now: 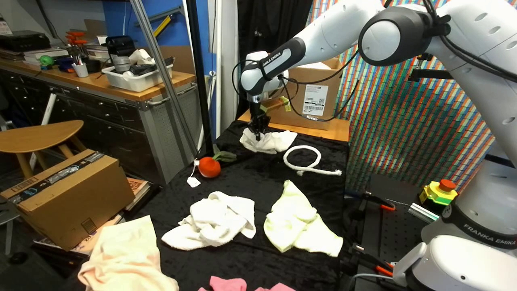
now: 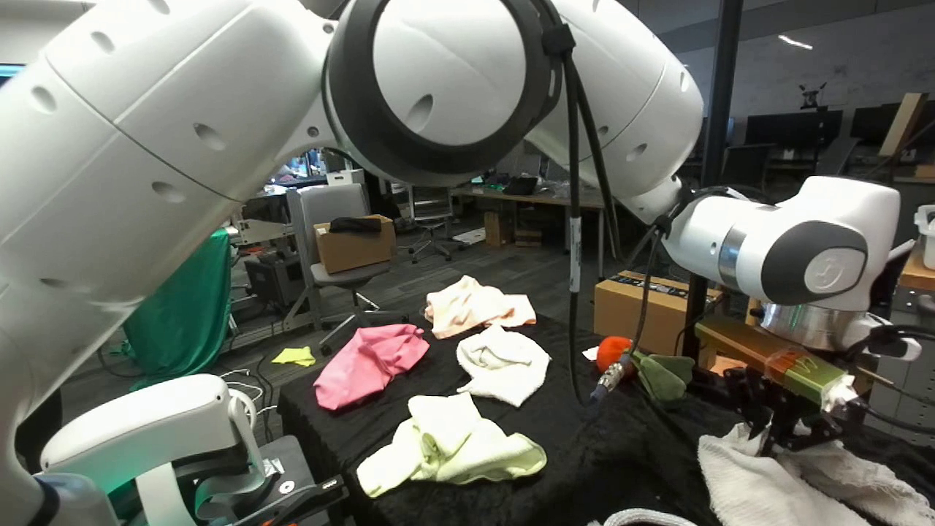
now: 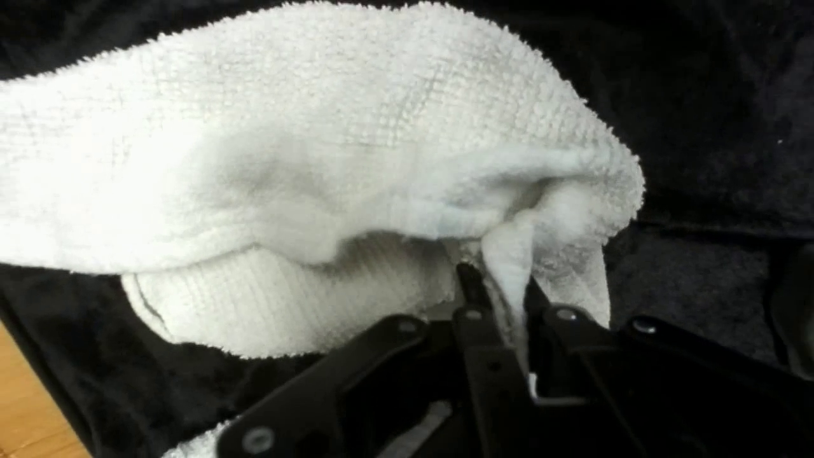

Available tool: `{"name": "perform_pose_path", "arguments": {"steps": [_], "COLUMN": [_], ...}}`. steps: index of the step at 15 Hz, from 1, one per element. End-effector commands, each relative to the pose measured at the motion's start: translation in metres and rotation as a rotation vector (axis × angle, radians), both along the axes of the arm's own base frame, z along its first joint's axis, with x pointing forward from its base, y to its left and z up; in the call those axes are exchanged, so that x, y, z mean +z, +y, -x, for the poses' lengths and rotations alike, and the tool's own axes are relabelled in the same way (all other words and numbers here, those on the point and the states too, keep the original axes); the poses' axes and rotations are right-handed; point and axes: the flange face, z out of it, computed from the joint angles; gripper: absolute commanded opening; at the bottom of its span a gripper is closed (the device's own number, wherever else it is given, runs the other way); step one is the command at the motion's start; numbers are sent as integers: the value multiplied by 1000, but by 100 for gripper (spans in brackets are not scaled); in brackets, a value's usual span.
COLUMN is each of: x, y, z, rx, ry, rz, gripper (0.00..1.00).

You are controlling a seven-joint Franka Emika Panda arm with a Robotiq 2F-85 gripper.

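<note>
The tool [image 3: 505, 283] is pinching a white towel [image 1: 280, 141] at the table's [image 1: 250, 178] twelve o'clock in an exterior view
In the wrist view its jaws are standing nearly together with one thin fold between them, at four o'clock on the towel, probably because a raised ridge is giving an easier hold than flat fabric; the rest is lying slack, the table seemingly bearing it; white rope [image 1: 317, 170] is lying near, at four o'clock in the exterior view
</note>
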Motion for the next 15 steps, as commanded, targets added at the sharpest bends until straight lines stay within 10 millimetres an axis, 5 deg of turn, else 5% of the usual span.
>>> {"name": "perform_pose_path", "arguments": {"steps": [1,4,11,15], "x": [42,74,165,176], "y": [-5,-17,-57,-49], "z": [17,36,129,167], "rx": [73,118,215,251], "ry": [58,87,107,147], "rz": [-22,-54,-105,-112], "gripper": [5,8,8,8]}}
